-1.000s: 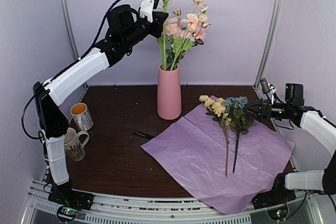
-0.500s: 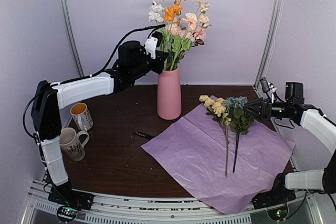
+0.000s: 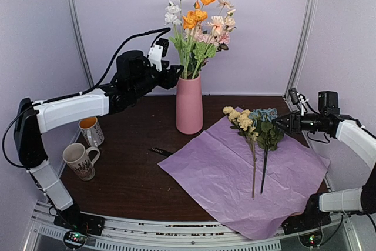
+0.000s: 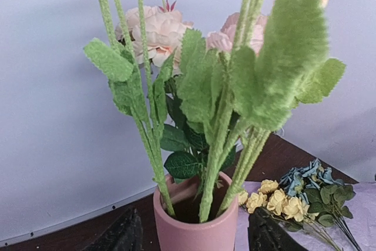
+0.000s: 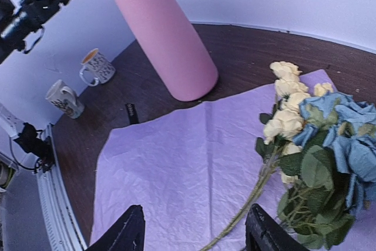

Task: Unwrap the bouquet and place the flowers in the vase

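Left end effector [image 3: 174, 78], jaws apart, near tall matte pink vase [image 3: 189, 109].

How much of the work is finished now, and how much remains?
Done: the tissue paper lies spread flat, and pink, orange and white flowers stand in the vase. In hand: nothing; the left gripper is open beside the vase, the right gripper open by the blue flowers. Left: the blue flowers and the yellow flowers, lying on the paper, still have to go in.
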`<state>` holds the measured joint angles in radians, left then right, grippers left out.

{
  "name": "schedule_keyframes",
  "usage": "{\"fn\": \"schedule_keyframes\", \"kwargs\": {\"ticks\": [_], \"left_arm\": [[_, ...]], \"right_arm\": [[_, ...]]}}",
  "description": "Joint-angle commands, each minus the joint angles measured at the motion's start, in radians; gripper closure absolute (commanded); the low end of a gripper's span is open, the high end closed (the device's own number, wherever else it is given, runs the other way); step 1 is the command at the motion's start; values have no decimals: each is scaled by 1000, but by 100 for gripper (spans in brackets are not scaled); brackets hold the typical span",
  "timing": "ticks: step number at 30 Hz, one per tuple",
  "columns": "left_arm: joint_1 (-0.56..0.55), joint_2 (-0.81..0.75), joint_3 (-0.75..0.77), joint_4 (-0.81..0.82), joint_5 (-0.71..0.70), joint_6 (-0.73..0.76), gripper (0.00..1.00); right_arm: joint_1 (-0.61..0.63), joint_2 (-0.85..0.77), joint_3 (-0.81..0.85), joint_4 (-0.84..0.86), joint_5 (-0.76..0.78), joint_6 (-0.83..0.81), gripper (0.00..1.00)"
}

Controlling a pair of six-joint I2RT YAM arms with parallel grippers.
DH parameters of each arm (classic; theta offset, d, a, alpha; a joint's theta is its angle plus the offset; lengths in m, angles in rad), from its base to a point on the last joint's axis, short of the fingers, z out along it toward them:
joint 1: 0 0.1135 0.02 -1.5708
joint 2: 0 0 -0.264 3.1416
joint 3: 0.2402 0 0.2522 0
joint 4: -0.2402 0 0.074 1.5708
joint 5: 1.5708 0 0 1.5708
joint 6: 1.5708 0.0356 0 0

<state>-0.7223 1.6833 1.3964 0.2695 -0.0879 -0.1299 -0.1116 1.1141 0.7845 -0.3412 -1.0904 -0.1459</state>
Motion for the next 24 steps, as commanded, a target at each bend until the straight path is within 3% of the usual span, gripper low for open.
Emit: {"fn": "schedule_keyframes", "kwargs": {"ticks": [1,6,11,18,24], "left_arm": [[-41,-124,-111,23,-94,-16,36],[-107,-279,-304,21,-134,-44,36],[-195,-375,-462,20,-195,-53,39],[-266,-430,-563,11,-236,-124,41],[-303,-398,-547,20,-246,-146,41]], "right_arm": [[1,64,103,-132,235,-80,45],[51,201,181,-264,329,-117,61],[174,308,214,-293,456,-125,74],[343,477,272,-313,675,-85,65],[371,554,287,-311,738,-53,64]]}}
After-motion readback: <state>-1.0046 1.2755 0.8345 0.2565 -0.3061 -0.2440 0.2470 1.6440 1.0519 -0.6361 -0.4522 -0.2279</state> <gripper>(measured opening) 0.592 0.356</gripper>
